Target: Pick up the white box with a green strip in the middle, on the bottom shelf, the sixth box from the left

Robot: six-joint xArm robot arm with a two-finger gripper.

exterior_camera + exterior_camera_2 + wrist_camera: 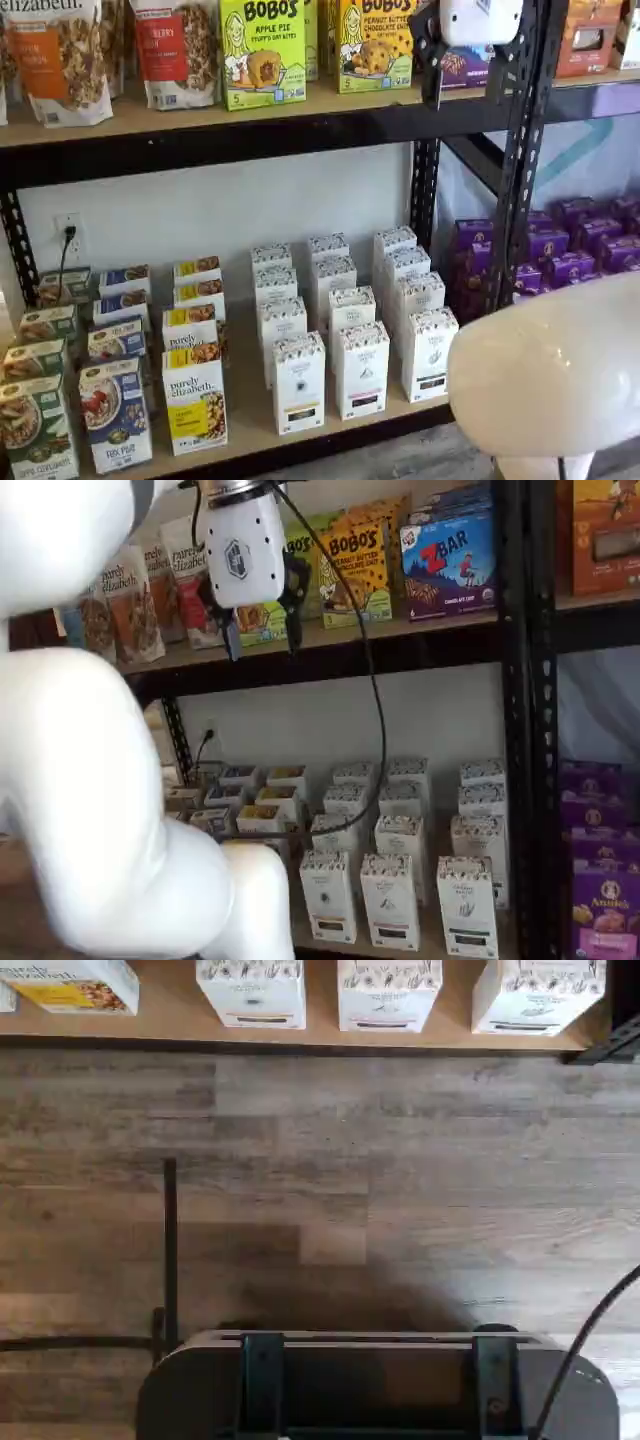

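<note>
The white box (430, 352) stands at the front of the rightmost row of white cartons on the bottom shelf (240, 405), with a speckled top and a dark bottom label. It also shows in a shelf view (467, 905) and in the wrist view (535, 995). My gripper (260, 620) hangs high up in front of the upper shelf, far above the box. Its two black fingers are apart with a plain gap and hold nothing. In a shelf view its white body (480, 18) and both black fingers (430, 60) show.
Two similar white cartons (298, 382) (362, 368) stand left of the white box. Granola boxes (195, 405) fill the shelf's left. A black upright (510, 160) and purple boxes (560, 265) are to the right. My white arm (90, 800) blocks the left foreground. A dark mount (380, 1390) shows over the wood floor.
</note>
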